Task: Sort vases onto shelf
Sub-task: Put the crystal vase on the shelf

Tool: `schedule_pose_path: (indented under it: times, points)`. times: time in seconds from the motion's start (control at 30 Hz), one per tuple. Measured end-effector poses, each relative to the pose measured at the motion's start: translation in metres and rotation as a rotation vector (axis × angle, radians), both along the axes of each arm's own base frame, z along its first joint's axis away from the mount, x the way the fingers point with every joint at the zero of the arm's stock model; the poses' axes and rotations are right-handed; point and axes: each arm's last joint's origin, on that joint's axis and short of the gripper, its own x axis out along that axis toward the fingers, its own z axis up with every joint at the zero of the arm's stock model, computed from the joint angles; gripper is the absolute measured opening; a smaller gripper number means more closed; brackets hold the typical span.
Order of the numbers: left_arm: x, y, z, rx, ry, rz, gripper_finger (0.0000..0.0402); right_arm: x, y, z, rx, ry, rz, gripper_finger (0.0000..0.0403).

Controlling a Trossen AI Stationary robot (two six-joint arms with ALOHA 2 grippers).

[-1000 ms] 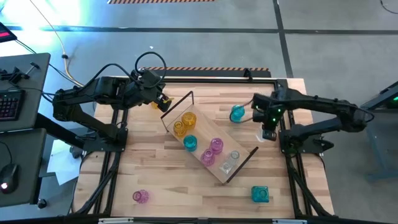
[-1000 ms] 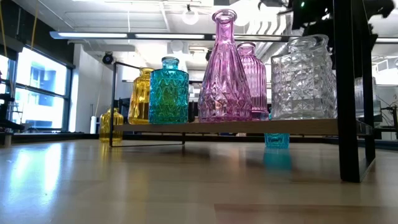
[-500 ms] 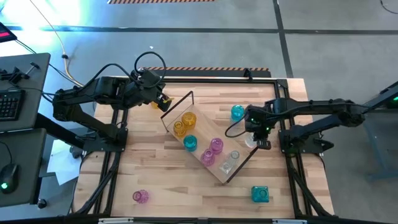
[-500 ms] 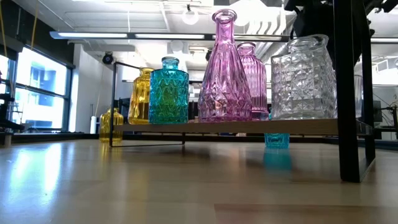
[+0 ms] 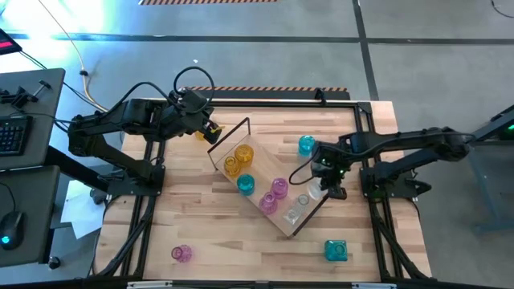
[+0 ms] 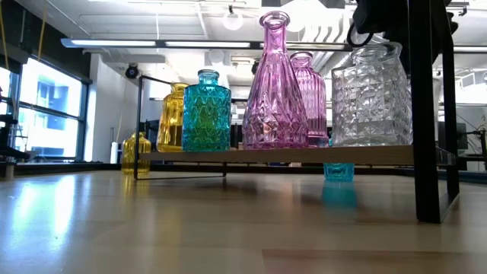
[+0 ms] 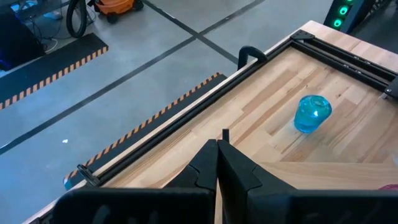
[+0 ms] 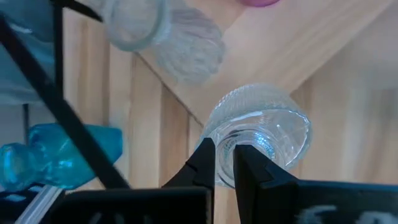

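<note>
1. While its fingers pinch the rim of a round clear ribbed glass vase (image 8: 258,134), the right tool (image 5: 329,183) hangs over the near-right end of the long light-wood shelf (image 5: 255,210).
2. Just beside it, a square clear vase (image 5: 294,213) stands at that end's black frame loop (image 5: 317,206); the row leaves little free board.
3. Beyond, bare slatted desk (image 5: 209,241) lies open.
4. Pressed shut, the left tool (image 5: 210,131) waits by the far-left desk edge.

Robotics lab or workshop: slatted wooden table (image 5: 201,205) set on grey concrete floor (image 5: 265,48) with hazard-striped tape (image 7: 155,118); side desk with keyboard (image 5: 11,132) and mouse (image 5: 10,227); exposed ceiling ducts (image 6: 152,30) seen beyond.
</note>
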Motion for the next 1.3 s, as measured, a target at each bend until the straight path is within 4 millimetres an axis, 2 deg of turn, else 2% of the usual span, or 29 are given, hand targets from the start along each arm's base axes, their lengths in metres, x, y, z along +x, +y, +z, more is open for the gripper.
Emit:
schedule_pose_path:
  times: [0.3, 0.57, 0.97, 1.3]
  points:
    - [0.000, 0.000, 0.000, -0.009, -0.013, 0.010, 0.0000, 0.018, 0.007, -0.016, 0.000, 0.025, 0.047, 0.0006]
    - [0.000, 0.000, 0.000, -0.011, -0.012, 0.007, 0.0000, 0.019, 0.006, -0.017, -0.012, 0.017, 0.060, 0.0008]
    - [0.000, 0.000, 0.000, -0.010, -0.010, 0.006, 0.0000, 0.019, 0.005, -0.016, -0.022, -0.003, 0.090, 0.0050]
    - [0.000, 0.000, 0.000, -0.009, -0.010, 0.007, 0.0000, 0.020, 0.007, -0.015, 0.033, -0.026, 0.126, 0.0057]
